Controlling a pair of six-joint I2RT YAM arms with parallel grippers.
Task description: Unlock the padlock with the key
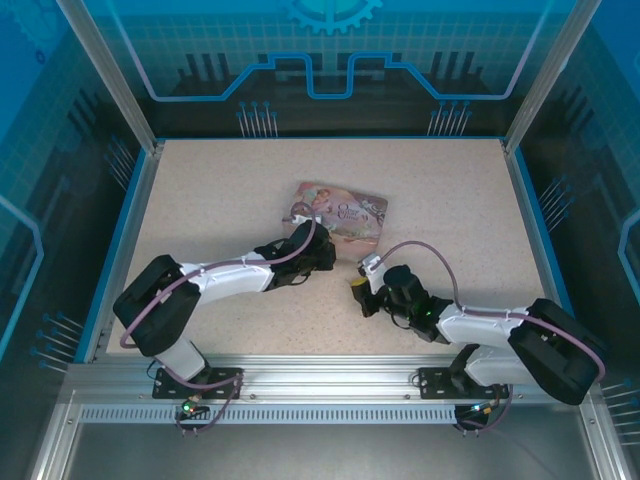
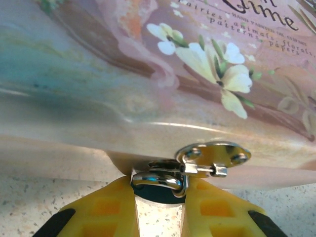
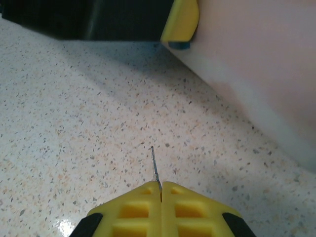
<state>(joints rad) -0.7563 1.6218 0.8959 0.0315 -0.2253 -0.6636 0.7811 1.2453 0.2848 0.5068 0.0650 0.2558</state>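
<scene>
**A:** What is the left claw (image 2: 158, 197) doing?

**B:** It is pinching the padlock (image 2: 157, 181) in a narrow grip, just under the hasp (image 2: 215, 155) of the tin (image 2: 148, 74), probably bracing it for the key.

**A:** And the right claw (image 3: 161, 190)?

**B:** It is squeezing fully closed on the key (image 3: 154, 163), with the blade poking forward, likely aiming at the padlock ahead.

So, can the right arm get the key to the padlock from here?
Probably yes. The right gripper is shut on the key, and bare table lies between its tip and the padlock, which the left gripper holds at the tin's edge. The keyhole isn't visible.
</scene>
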